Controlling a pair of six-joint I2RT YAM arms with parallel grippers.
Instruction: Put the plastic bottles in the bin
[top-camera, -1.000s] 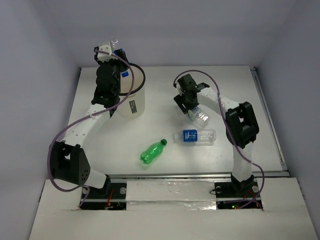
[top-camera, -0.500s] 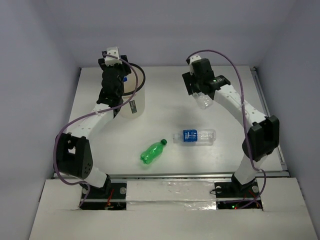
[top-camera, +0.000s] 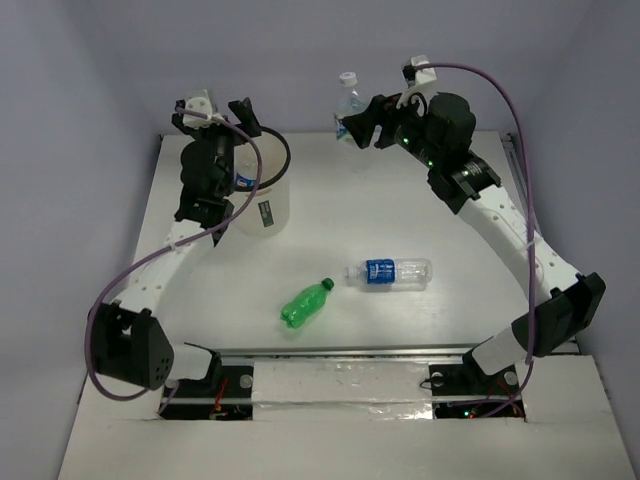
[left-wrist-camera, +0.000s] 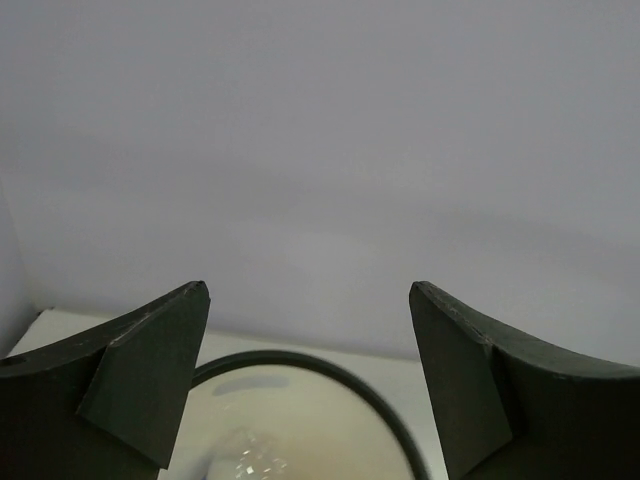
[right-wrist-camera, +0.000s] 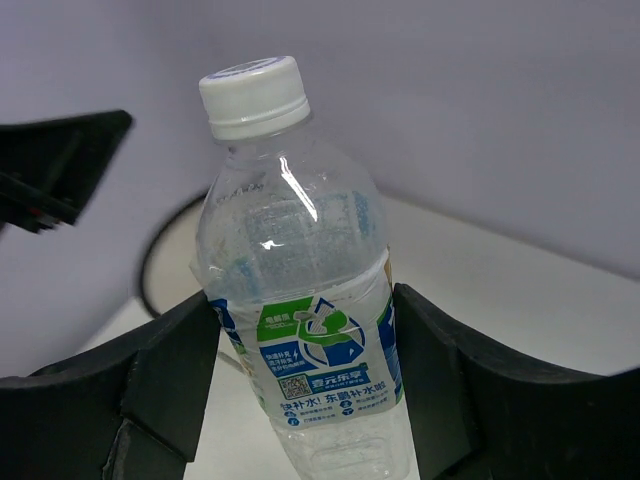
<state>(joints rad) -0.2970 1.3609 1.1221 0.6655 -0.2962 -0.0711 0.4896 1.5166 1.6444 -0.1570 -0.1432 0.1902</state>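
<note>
1 bottle (right-wrist-camera: 290, 250) clamped in your right claw (top-camera: 352, 128): carry it left, centre over the bin (top-camera: 271, 215), then release. Your left claw (left-wrist-camera: 310, 385), wide open, hangs over the rim.

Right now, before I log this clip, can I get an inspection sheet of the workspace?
Surface: white table, no spills seen.
Job's things: white bin upright, rear left; green bottle and blue-labelled clear bottle lying apart on the table; green-white-labelled bottle held aloft, cap up.
Clutter: nothing seen.
Grippers: left gripper open and empty above the bin; right gripper shut on the green-white-labelled bottle.
Cables: purple cables loop along both arms, clear of the lying bottles.
Surroundings: plain pale walls on three sides.
</note>
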